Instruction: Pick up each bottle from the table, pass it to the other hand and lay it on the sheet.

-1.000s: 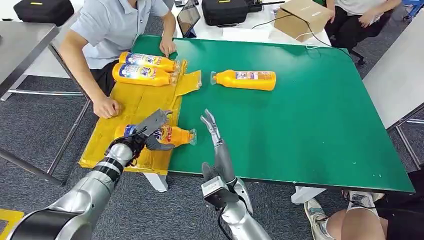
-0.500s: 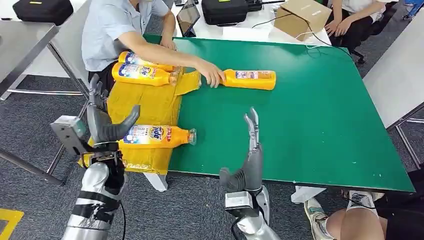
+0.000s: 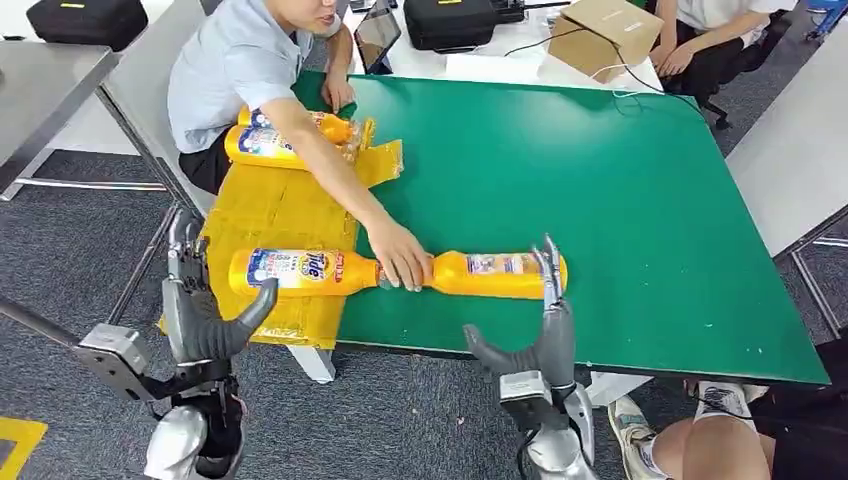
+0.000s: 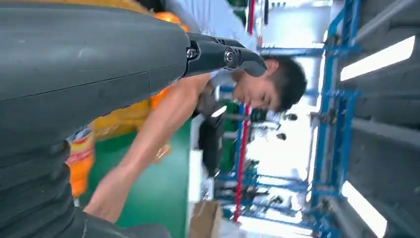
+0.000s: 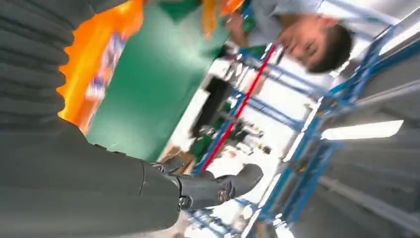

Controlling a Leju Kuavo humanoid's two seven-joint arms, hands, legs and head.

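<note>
Bottle (image 3: 500, 275) lies near the counter's (image 3: 640, 200) front edge
Stiff, slick plastic, likely weighty; grasp mid-body. Right hand (image 3: 535, 335) and left hand (image 3: 200, 310) both spread, holding nothing

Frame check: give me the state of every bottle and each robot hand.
Near sheet bottle: lying on the yellow sheet.
Two far bottles: lying on sheet.
Table bottle: lying on green table, person's hand at its neck.
Left robot hand: open.
Right robot hand: open.
</note>
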